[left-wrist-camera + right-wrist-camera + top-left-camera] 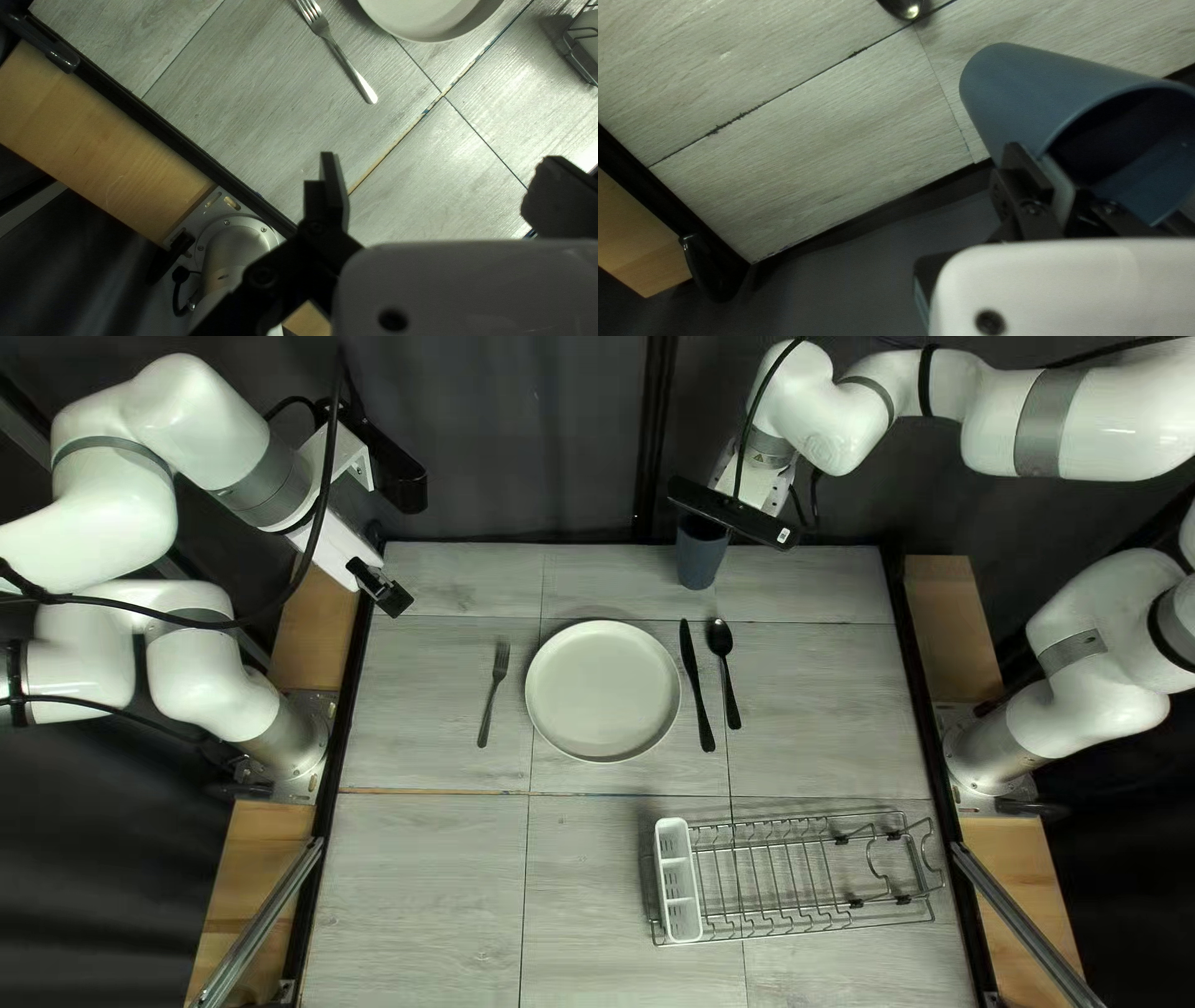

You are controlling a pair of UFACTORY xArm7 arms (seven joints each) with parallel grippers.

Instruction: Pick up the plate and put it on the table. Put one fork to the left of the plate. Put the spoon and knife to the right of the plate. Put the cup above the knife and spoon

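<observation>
Right gripper [1047, 167] is pinching the wall of the blue-grey tapered cup [1027, 93] beyond the slim black knife [697, 686], so release before its base sits flat (contact unclear) could topple it; left gripper [439, 163] spread empty.

Can see a long silver wire dish rack [797, 924] at the lower right of the top left view, with a narrow, divided white plastic holder [664, 884] at its left end. Beyond the far edge, can make out a dark hanging curtain [535, 461] and a black upright post [655, 436]. Along both sides, find straight black rails [345, 722], light brown wooden boards [249, 884] outside them, and slanting silver metal bars [262, 925] near the bottom corners.
</observation>
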